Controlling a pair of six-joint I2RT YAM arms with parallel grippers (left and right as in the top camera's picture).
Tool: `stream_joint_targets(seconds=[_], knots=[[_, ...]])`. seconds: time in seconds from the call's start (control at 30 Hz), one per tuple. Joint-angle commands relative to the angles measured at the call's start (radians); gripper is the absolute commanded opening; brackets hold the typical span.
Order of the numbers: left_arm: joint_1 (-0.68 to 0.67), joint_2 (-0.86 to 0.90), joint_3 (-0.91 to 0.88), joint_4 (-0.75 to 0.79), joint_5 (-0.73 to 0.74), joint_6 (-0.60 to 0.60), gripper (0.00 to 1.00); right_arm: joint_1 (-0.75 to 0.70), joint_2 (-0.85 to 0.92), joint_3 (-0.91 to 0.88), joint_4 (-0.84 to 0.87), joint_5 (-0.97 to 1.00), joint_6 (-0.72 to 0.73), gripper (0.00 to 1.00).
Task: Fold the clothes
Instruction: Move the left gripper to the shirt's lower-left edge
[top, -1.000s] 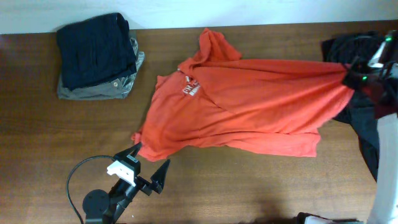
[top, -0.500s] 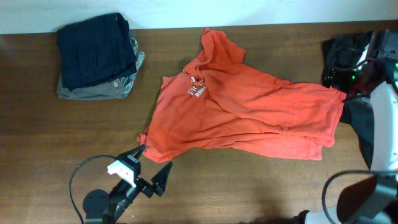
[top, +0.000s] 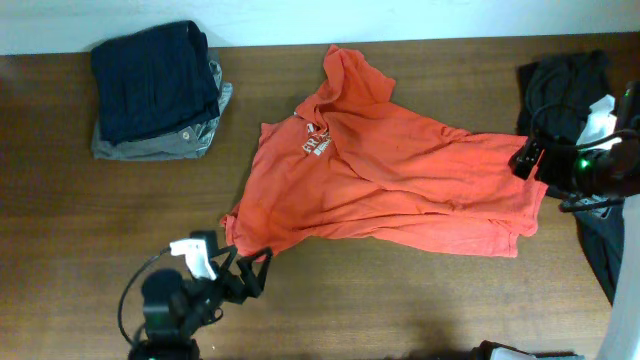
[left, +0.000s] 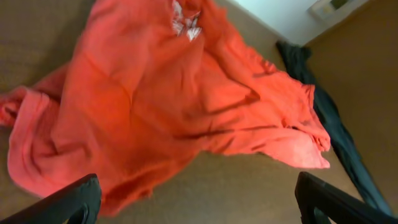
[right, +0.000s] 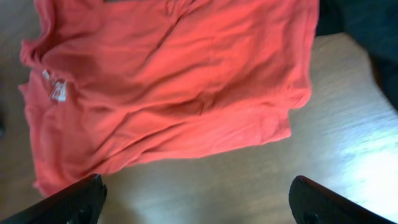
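Observation:
The orange-red T-shirt (top: 380, 180) lies crumpled and spread across the middle of the table, with its white chest lettering (top: 310, 143) facing up and one sleeve (top: 350, 72) pointing to the far edge. My left gripper (top: 245, 270) is open just off the shirt's near-left corner. In the left wrist view the shirt (left: 155, 106) fills the frame above that open gripper (left: 196, 199), and nothing sits between its fingers. My right gripper (top: 545, 180) hovers open at the shirt's right hem. The right wrist view shows the shirt (right: 168, 81) beyond this empty gripper (right: 196, 199).
A folded navy and grey stack (top: 155, 90) sits at the back left. A black garment (top: 565, 85) lies at the right edge, also seen as the dark cloth (left: 323, 112) in the left wrist view. Bare wood (top: 400, 300) runs along the front.
My right gripper opened and let go of the shirt's right hem. The stretched shirt slumped back onto the table, and the right arm moved to the front and left, over the shirt's right edge. The left arm shifted slightly.

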Motion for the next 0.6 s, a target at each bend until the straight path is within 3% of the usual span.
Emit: stream_joint_targets(seconds=[0.0, 0.1, 0.2, 0.33, 0.57], knots=[[0.005, 0.121, 0.207, -0.086, -0.037, 0.041, 0.99, -0.001, 0.01, 0.003, -0.038, -0.039, -0.013, 0.99], [0.005, 0.255, 0.379, -0.251, -0.081, 0.094, 0.99, -0.001, 0.01, -0.021, -0.095, -0.008, -0.011, 0.99], [0.004, 0.362, 0.462, -0.307, -0.025, 0.094, 0.99, -0.001, 0.009, -0.055, -0.117, 0.052, 0.048, 0.99], [0.004, 0.464, 0.465, -0.324, 0.002, 0.089, 0.99, -0.001, 0.009, -0.101, -0.108, 0.107, 0.13, 0.99], [0.003, 0.649, 0.466, -0.388, -0.15, -0.02, 0.98, -0.001, 0.01, -0.23, -0.01, 0.119, 0.192, 0.99]])
